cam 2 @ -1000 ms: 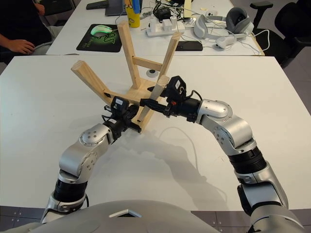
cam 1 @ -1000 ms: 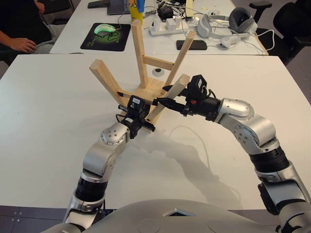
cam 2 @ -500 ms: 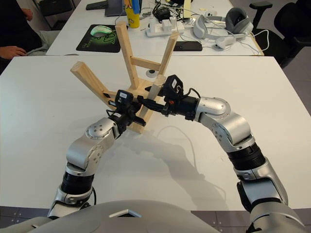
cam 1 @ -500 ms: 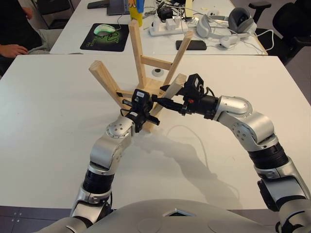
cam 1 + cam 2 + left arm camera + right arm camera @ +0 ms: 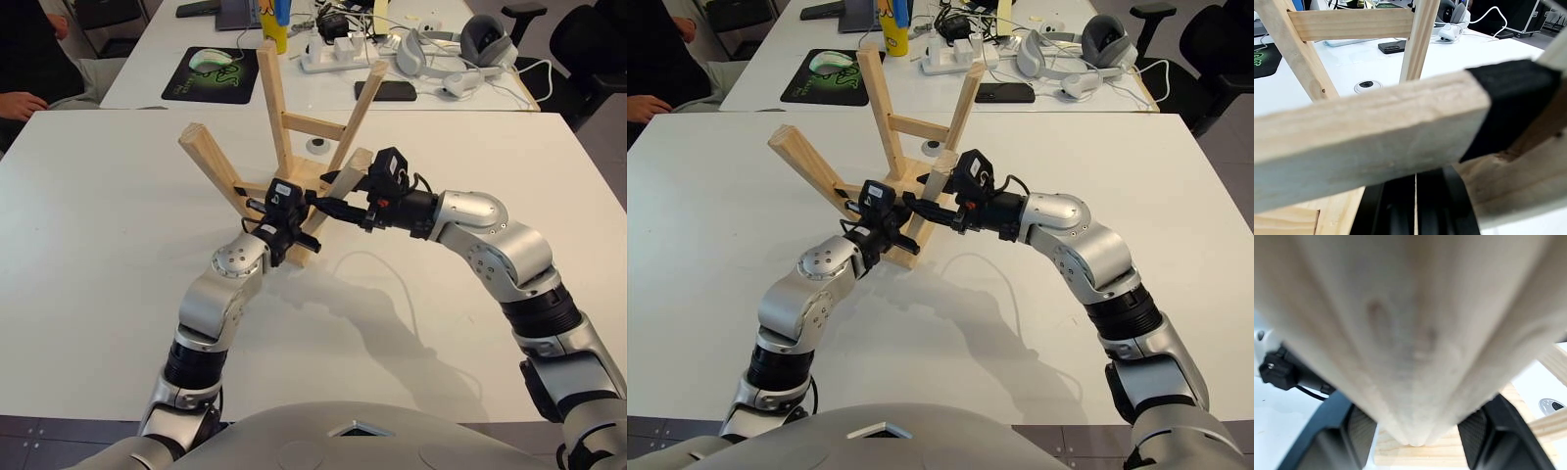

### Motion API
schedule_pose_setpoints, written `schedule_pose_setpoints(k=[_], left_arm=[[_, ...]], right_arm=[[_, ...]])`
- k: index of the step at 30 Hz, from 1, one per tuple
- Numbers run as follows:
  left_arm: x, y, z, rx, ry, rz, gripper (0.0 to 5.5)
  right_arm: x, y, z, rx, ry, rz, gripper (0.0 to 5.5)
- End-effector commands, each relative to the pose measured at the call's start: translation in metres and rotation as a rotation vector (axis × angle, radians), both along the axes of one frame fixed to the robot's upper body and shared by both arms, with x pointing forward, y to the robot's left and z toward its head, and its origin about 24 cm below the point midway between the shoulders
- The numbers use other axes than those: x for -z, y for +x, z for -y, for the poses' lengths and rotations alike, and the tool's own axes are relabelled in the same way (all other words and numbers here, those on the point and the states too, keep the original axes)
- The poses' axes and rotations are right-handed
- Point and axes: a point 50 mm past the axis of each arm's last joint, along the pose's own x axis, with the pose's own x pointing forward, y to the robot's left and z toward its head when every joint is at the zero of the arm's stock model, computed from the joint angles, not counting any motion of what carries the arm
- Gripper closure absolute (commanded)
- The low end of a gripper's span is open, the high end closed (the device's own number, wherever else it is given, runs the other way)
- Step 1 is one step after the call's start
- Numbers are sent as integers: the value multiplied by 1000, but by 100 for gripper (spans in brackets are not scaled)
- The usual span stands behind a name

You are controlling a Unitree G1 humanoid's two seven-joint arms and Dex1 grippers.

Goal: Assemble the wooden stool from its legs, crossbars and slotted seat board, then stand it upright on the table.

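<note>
Seating the last leg looks to be the step in hand: the stool [image 5: 284, 127] rests upside down on the white table [image 5: 118, 294], its seat board [image 5: 304, 178] down on the tabletop and tilted, with two legs joined by a crossbar [image 5: 318, 125] rising above it and a third leg [image 5: 211, 157] leaning out to the stool's left. The right gripper [image 5: 328, 208] is closed on the near leg [image 5: 351, 171] at the stool's front corner; in its wrist view the dark fingers [image 5: 1359, 433] sit on either side of the pale wood. The left gripper [image 5: 292, 211] is up against the crossbar between the left and near legs, and its wrist view shows its fingers [image 5: 1396, 205] drawn together with only a thin seam between them, their tips hidden behind a wooden bar. The next move probably calls for pressing the near leg fully into its slot while the other arm steadies the board, and then turning the whole stool over onto its feet. The stool stands nearer the table's far edge, where a cable port [image 5: 316, 145] lies just behind it, and beyond that edge a second desk holds a mouse mat [image 5: 214, 73], a phone [image 5: 387, 90] and a headset [image 5: 460, 49]. The broad bare tabletop in front of the stool and to both its sides gives the best room for the flip; tipping it away from the robot would likely swing the tall legs over the clutter.
</note>
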Motion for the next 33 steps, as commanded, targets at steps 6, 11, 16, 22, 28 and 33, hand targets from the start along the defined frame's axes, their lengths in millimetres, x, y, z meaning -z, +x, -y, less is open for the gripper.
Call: schedule_pose_setpoints(k=[6, 11, 16, 22, 28, 33], left_arm=[[8, -4, -27, 29, 127, 11, 550], [13, -8, -33, 84, 166, -14, 550], [15, -5, -36, 89, 166, -22, 550], [14, -1, -35, 82, 156, -14, 550], [16, -2, -34, 71, 142, -15, 550], [18, -3, -37, 50, 132, -16, 550]], right_arm=[[120, -45, 19, 16, -411, -562, 347], [120, -44, 19, 24, -406, -569, 347], [119, -43, 21, 11, -396, -607, 347], [123, -42, 19, 1, -372, -659, 347], [118, -31, 14, -33, -421, -623, 347], [117, -26, 9, -71, -498, -590, 347]])
